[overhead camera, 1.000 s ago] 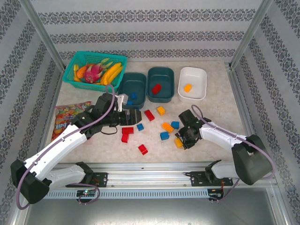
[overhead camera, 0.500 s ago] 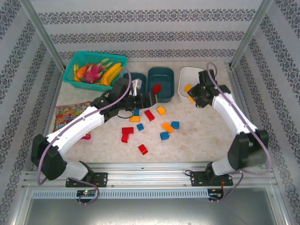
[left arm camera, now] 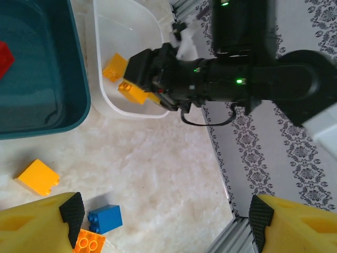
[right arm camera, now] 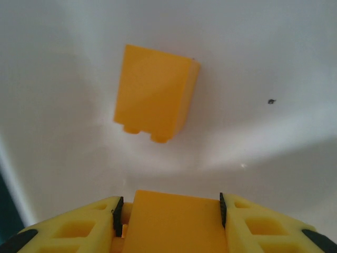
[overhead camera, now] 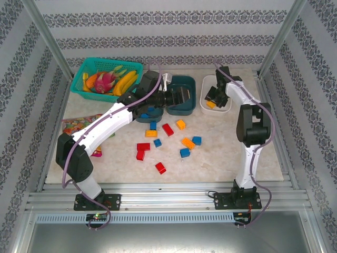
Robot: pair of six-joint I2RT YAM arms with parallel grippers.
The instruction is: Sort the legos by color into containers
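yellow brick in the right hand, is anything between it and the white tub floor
Nothing visible does. The right hand holds the yellow brick over the white tub, with bare white floor ahead of it. A second yellow brick lies further in, apart from the held one.

This is a robotics lab test cell. Aluminium frame posts [overhead camera: 46, 37] and a base rail [overhead camera: 168, 200] box in a marble-look tabletop [overhead camera: 231, 158]. Damask-striped wallpaper [overhead camera: 168, 42] lines the walls.

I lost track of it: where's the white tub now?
In the top view the white tub sits back right on the table, right of a dark teal tub, the right arm reaching into it.
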